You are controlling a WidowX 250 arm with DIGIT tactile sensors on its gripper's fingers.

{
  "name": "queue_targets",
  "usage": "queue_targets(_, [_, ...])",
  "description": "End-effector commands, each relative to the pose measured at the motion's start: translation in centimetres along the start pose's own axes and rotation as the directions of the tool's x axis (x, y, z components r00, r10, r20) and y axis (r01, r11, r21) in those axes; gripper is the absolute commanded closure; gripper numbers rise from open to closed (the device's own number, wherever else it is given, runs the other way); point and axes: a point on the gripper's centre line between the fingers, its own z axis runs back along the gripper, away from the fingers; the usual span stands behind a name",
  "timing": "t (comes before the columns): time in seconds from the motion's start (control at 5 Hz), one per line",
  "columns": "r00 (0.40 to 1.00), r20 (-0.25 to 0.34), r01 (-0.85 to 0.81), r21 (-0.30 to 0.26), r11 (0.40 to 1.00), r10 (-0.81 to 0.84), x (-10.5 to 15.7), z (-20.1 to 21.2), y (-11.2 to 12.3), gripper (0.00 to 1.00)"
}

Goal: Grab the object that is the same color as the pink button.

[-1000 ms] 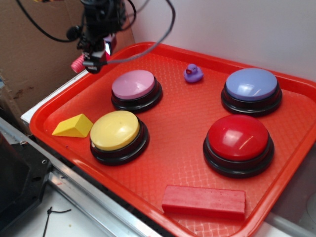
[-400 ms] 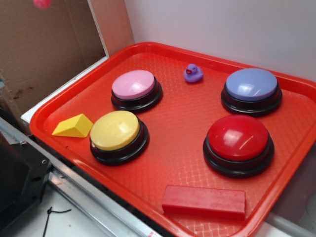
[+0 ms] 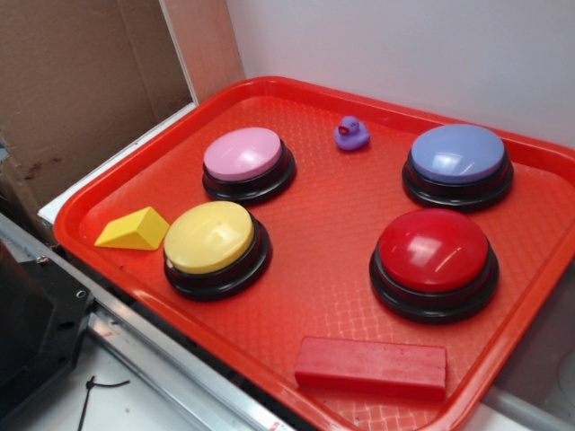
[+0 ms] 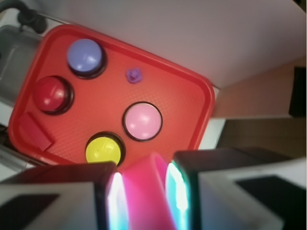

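Note:
In the wrist view my gripper (image 4: 144, 191) is shut on the pink object (image 4: 146, 196), which fills the gap between the two glowing pads, high above the tray. The pink button (image 3: 243, 154) sits at the tray's back left; far below in the wrist view the pink button (image 4: 142, 120) shows at centre. The exterior view shows neither the gripper nor the object.
On the red tray (image 3: 332, 296) stand a yellow button (image 3: 209, 237), a red button (image 3: 434, 250) and a lavender-blue button (image 3: 458, 153). A purple duck (image 3: 351, 134), a yellow wedge (image 3: 135, 230) and a red block (image 3: 371, 366) lie there too. A cardboard wall (image 3: 81, 81) stands at left.
The gripper has risen with the pink object from the tray's back-left rim, out of the exterior view's top. Nothing on the tray has moved.

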Motion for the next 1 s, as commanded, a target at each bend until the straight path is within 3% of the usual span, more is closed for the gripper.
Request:
queue_targets(0.0, [0.999,0.051,-0.011,0.083,0.996,0.007,2.1,0.0,-0.5,1.0])
queue_targets(0.8, [0.997,0.059,-0.069,0.204,0.977,0.059,3.6,-2.2,0.8,1.0])
